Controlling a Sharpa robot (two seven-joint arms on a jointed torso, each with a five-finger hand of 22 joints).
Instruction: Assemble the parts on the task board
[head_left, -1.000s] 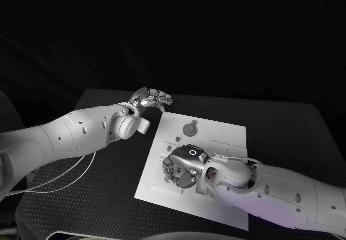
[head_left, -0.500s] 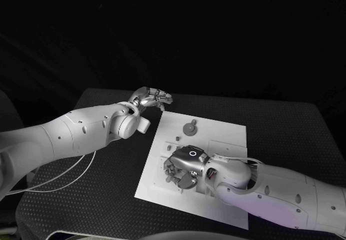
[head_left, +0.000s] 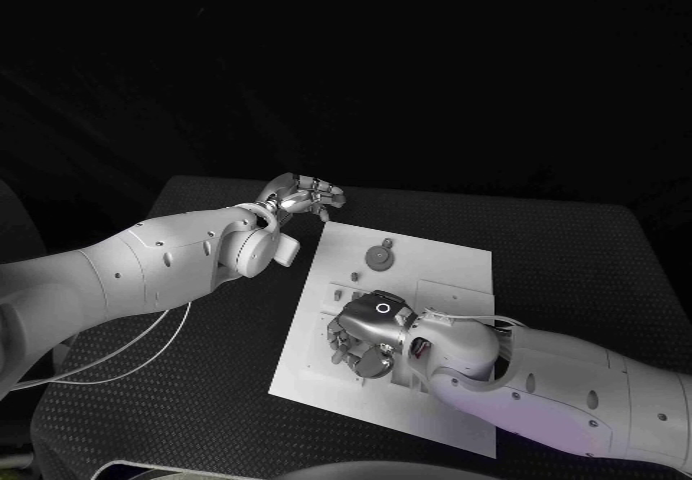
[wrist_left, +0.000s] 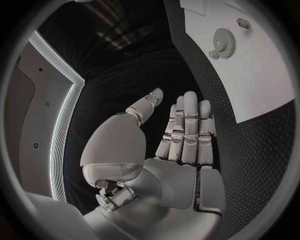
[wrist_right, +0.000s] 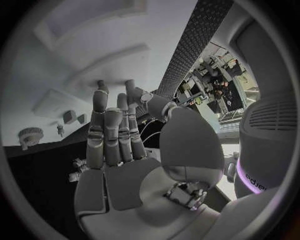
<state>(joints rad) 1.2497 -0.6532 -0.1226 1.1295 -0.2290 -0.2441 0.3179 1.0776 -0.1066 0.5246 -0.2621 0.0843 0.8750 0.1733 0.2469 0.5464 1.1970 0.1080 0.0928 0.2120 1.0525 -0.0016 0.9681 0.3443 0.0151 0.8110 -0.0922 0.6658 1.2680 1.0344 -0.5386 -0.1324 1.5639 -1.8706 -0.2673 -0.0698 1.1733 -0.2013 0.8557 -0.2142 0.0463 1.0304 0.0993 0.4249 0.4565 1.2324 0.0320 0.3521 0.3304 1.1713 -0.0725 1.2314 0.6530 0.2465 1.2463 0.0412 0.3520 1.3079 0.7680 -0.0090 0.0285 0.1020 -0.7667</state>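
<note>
- The task board lies in the middle of the surface; a gear sits mounted near its far end, so assembly looks partly done, how far is a guess.
- The right hand hovers palm-down over the board's middle; other parts under it are hidden.
- The right wrist view shows its fingers bent, thumb and index tip pinched together, most likely on a small part.
- The left hand waits off the board's far corner; its wrist view shows it flat, empty, fingers extended, gear beyond.
</note>
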